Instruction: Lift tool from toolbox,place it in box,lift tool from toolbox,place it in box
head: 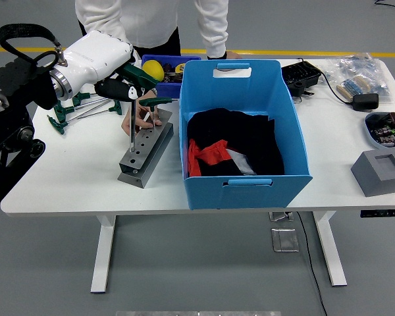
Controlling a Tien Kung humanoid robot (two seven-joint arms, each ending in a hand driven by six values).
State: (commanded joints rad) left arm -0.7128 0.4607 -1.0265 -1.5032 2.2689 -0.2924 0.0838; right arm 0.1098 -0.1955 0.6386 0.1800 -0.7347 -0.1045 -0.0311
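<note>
On your right of the tabletop point(85, 171) sit a grey foam block point(380, 172), a bowl point(386, 128), a black adapter point(365, 101).

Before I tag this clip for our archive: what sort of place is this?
Probably a workshop or robot test lab: a white table on grey floor with a yellow line, a metal tool rack, T-handle keys and parts bins.

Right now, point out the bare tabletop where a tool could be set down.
Bare table lies in front of the gray tool holder, left of the blue box. Another patch sits between the box and the gray block. Crowded: far left, around the left hand, the green-handled tools and the person's hand.
</note>
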